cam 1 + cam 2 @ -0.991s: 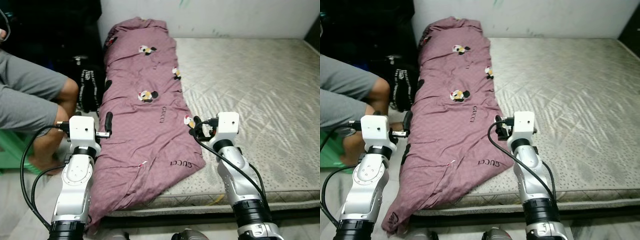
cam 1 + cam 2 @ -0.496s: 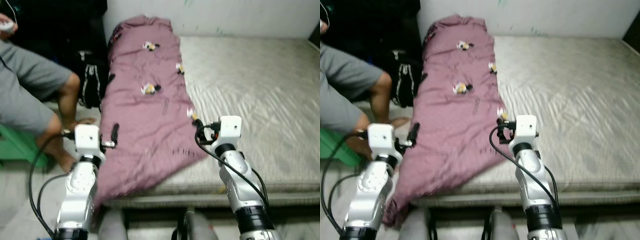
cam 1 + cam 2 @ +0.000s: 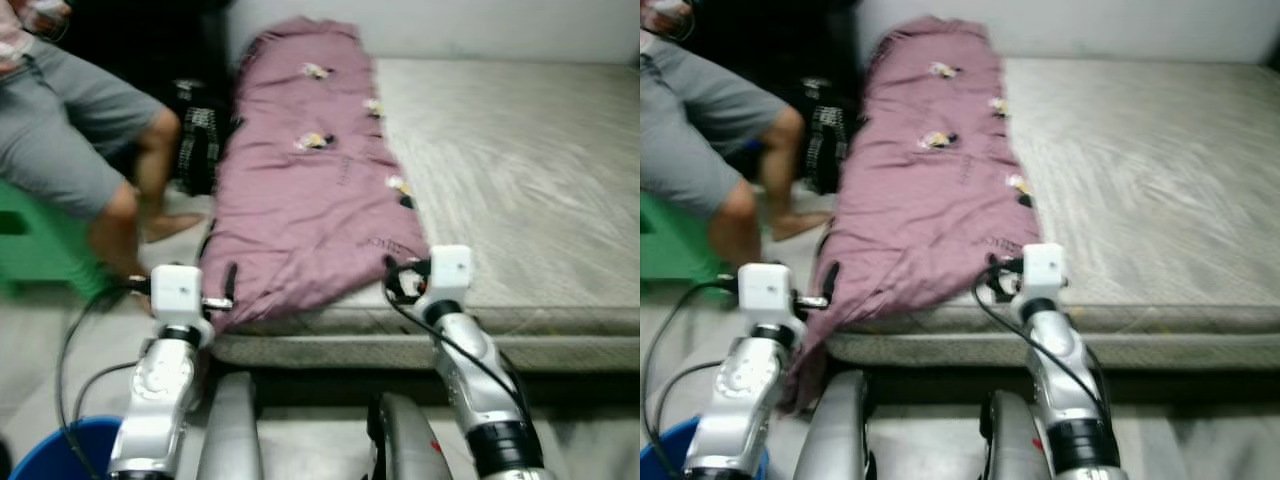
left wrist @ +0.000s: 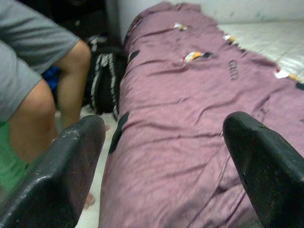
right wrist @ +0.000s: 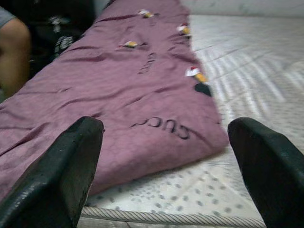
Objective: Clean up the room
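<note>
A mauve blanket (image 3: 310,190) with small cartoon prints lies along the left side of a grey-white mattress (image 3: 520,160). Its near end droops over the bed's front left corner. My left gripper (image 3: 228,290) is open and hovers just short of that hanging end. In the left wrist view the blanket (image 4: 190,118) spreads out beyond my open left gripper (image 4: 161,161). My right gripper (image 3: 395,285) is open at the mattress's front edge, by the blanket's near right corner (image 5: 190,137). Nothing sits between the fingers (image 5: 57,175) of either one.
A person (image 3: 80,130) in grey shorts sits on a green stool (image 3: 30,250) to the left of the bed. A black bag (image 3: 200,150) stands on the floor between the person and the bed. A blue bucket (image 3: 50,455) shows at the lower left.
The whole view has pulled back and tilted down, so the bed sits farther off and the blue bucket has come in. Both grippers stay open, now short of the bed edge.
</note>
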You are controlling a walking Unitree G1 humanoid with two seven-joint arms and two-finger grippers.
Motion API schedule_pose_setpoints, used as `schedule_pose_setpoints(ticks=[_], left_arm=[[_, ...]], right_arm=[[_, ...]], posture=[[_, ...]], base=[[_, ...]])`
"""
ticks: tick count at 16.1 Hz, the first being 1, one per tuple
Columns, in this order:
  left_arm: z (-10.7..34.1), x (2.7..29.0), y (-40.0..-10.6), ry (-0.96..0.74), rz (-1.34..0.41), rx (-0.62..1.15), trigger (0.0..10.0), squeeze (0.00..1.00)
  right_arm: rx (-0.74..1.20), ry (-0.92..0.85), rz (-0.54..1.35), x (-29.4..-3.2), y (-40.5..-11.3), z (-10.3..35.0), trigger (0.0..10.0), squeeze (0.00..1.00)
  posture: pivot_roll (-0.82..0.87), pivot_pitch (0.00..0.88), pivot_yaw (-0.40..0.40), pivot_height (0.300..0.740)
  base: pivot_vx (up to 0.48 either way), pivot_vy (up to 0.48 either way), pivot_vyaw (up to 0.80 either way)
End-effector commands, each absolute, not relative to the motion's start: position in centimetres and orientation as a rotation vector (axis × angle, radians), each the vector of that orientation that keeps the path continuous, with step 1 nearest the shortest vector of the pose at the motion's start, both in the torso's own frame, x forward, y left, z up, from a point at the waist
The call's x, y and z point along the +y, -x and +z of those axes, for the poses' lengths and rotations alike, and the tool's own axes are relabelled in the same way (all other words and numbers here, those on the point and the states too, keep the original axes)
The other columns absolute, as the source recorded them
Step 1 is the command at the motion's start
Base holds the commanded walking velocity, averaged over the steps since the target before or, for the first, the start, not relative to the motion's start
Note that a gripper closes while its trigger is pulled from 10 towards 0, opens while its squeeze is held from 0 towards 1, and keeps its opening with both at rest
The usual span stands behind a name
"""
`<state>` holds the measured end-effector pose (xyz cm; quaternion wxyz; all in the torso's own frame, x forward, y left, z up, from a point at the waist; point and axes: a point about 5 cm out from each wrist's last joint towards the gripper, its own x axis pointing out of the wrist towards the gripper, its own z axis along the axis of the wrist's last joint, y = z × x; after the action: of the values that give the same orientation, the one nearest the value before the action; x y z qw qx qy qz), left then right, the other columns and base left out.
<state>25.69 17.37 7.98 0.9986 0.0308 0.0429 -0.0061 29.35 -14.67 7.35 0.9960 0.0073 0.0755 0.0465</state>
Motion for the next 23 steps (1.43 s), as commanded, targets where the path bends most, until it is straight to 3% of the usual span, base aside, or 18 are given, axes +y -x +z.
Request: schedule_pose_setpoints(ticks=[1, 10, 11, 15, 23], left_arm=[[8.8, 16.9, -26.1, -0.064, -0.022, 0.051, 10.0, 0.00], [8.8, 16.9, -26.1, -0.064, -0.022, 0.051, 10.0, 0.00], [9.3, 16.7, -26.0, -0.054, -0.035, 0.043, 10.0, 0.00], [9.9, 16.2, -25.8, -0.023, -0.092, 0.024, 10.0, 0.00], [10.1, 16.0, -25.7, -0.007, -0.112, 0.025, 10.0, 0.00]], right_arm=[[0.121, -0.003, 0.087, -15.1, -29.7, 8.2, 10.0, 0.00], [0.121, -0.003, 0.087, -15.1, -29.7, 8.2, 10.0, 0.00], [0.126, -0.012, 0.083, -14.8, -29.7, 8.1, 10.0, 0.00], [0.144, -0.015, 0.093, -14.4, -29.5, 7.9, 10.0, 0.00], [0.147, 0.004, 0.100, -14.4, -29.7, 7.9, 10.0, 0.00]], posture=[[-0.04, 0.001, -0.019, 0.601], [-0.04, 0.001, -0.019, 0.601], [-0.03, 0.067, -0.041, 0.601], [-0.03, 0.064, -0.041, 0.601], [-0.02, 0.054, -0.045, 0.601]], base=[[0.000, 0.000, 0.00], [0.000, 0.000, 0.00], [0.000, 0.000, 0.00], [0.000, 0.000, 0.00], [0.408, 0.000, 0.00]])
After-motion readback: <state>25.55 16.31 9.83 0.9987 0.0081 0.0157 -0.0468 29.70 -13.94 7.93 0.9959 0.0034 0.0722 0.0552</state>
